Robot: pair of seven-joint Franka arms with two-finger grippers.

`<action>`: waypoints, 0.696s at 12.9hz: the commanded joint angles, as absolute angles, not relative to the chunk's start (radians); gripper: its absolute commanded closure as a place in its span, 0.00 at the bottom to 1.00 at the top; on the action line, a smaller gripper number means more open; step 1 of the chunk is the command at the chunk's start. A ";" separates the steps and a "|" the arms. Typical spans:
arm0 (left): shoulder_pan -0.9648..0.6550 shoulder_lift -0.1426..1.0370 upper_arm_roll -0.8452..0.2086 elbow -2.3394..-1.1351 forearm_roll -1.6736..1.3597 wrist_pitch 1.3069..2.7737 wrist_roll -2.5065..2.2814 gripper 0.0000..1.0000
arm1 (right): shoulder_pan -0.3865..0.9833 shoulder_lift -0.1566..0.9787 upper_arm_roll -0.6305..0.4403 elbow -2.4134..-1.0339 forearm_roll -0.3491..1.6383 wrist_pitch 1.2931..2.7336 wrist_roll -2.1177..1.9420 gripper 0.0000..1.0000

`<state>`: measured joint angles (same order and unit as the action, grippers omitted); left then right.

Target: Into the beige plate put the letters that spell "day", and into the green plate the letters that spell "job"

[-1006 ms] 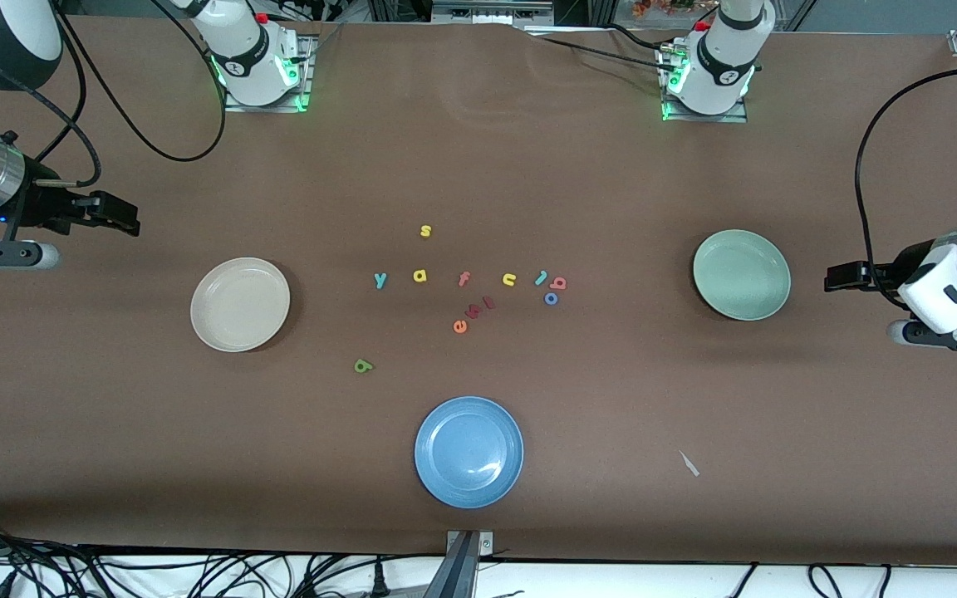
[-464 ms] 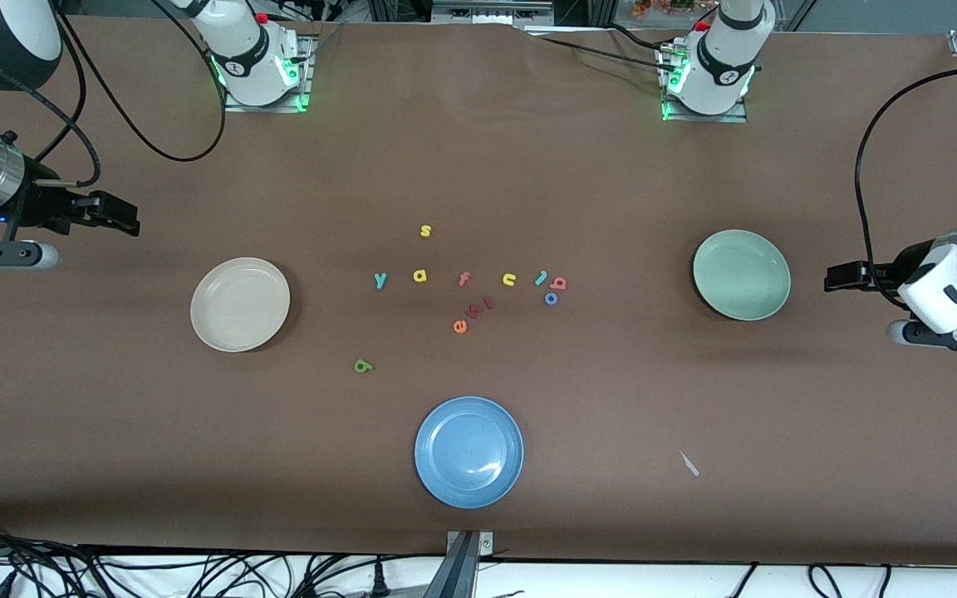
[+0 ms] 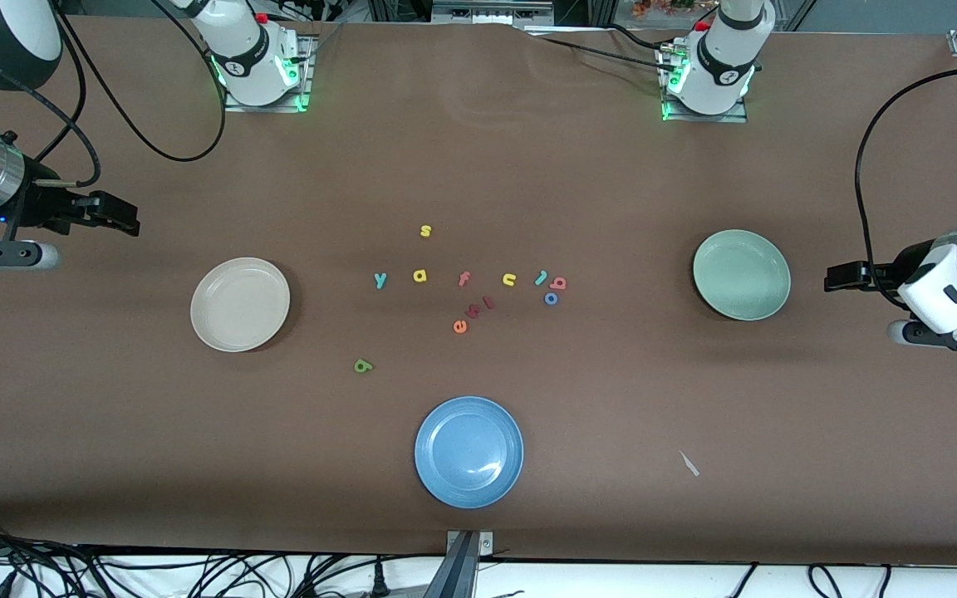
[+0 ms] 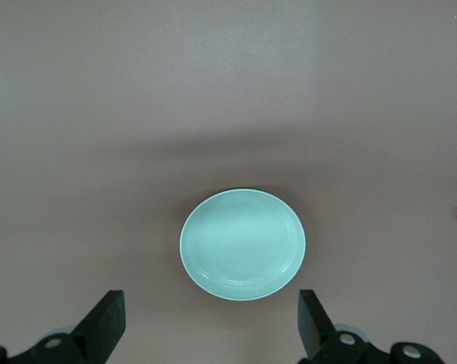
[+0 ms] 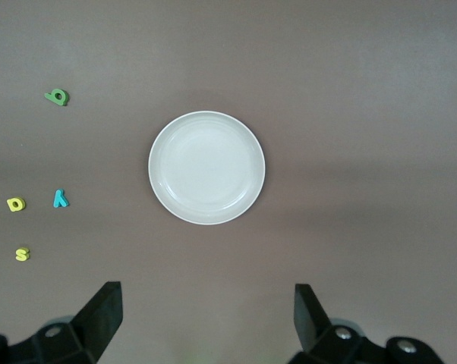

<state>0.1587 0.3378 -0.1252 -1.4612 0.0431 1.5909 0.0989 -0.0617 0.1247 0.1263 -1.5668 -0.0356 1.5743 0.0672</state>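
Brown covers the whole desk, and nearest the front camera sits the blue plate. Farther in lies the green d, alone between the blue plate and the beige plate. Farther again runs the loose row of letters at mid-desk: the teal y and yellow a toward the right arm's end, then the pink f and the yellow u, with the orange e a little nearer the camera. Toward the left arm's end cluster the teal j, the pinkish-red b and the blue o, close together. The green plate lies past them, empty like the beige one. Farthest of the letters is the yellow s.

The right gripper waits high off the beige plate's outer edge, fingers spread wide and empty. The left gripper waits likewise beside the green plate, fingers spread apart, holding nothing; every letter is well apart from both.
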 commanded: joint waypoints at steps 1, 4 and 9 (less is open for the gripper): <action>0.152 0.330 -0.132 -1.470 0.052 1.600 0.069 0.00 | -0.063 0.137 0.123 -1.537 -0.014 1.554 0.069 0.00; 0.138 0.331 -0.188 -1.479 0.051 1.598 -0.088 0.00 | -0.063 0.137 0.123 -1.537 -0.014 1.554 0.069 0.00; 0.088 0.356 -0.268 -1.503 -0.025 1.641 -0.417 0.00 | -0.066 0.137 0.121 -1.537 -0.014 1.554 0.069 0.00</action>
<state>0.1166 0.3532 -0.2589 -1.4829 0.0001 1.6040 -0.3131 -0.0622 0.1247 0.1251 -1.5668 -0.0356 1.5743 0.0672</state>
